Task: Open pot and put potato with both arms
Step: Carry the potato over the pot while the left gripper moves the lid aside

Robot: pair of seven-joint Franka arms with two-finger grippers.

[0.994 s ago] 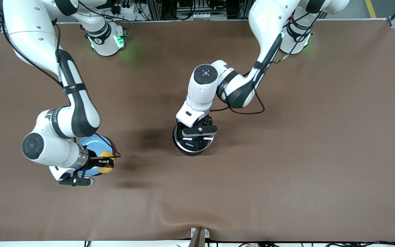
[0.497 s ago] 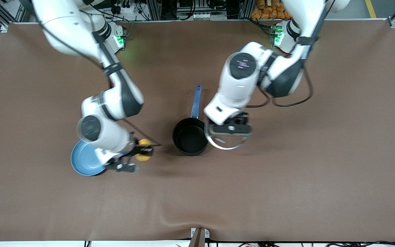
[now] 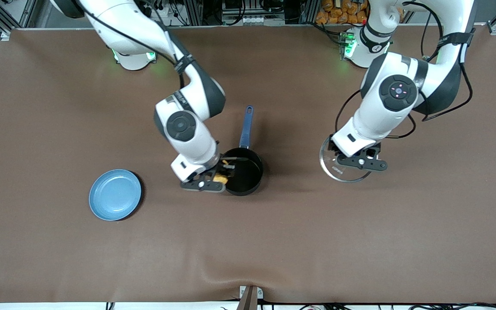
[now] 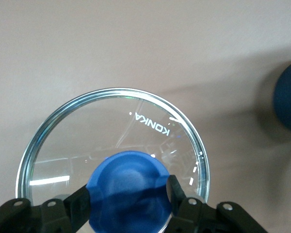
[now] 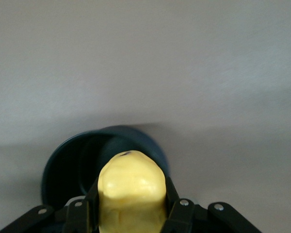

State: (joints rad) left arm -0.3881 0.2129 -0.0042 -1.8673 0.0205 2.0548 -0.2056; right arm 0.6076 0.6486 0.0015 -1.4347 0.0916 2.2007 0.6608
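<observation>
The black pot [image 3: 243, 171] stands open at mid-table, its long blue handle [image 3: 246, 127] pointing toward the robots' bases. My right gripper [image 3: 222, 174] is shut on the yellow potato [image 3: 220, 178] and holds it over the pot's rim at the right arm's side. In the right wrist view the potato [image 5: 131, 191] sits between the fingers with the pot [image 5: 75, 162] below it. My left gripper [image 3: 357, 158] is shut on the blue knob [image 4: 128, 191] of the glass lid [image 3: 343, 170] and holds it over the cloth toward the left arm's end. The lid's rim [image 4: 63, 114] shows in the left wrist view.
A flat light-blue plate [image 3: 115, 194] lies bare on the brown cloth toward the right arm's end, nearer the front camera than the pot. The pot shows as a dark blur [image 4: 288, 94] at the edge of the left wrist view.
My right gripper carried the potato from beside the plate to over the pot's rim. My left gripper carried the lid from beside the pot farther toward the left arm's end.
</observation>
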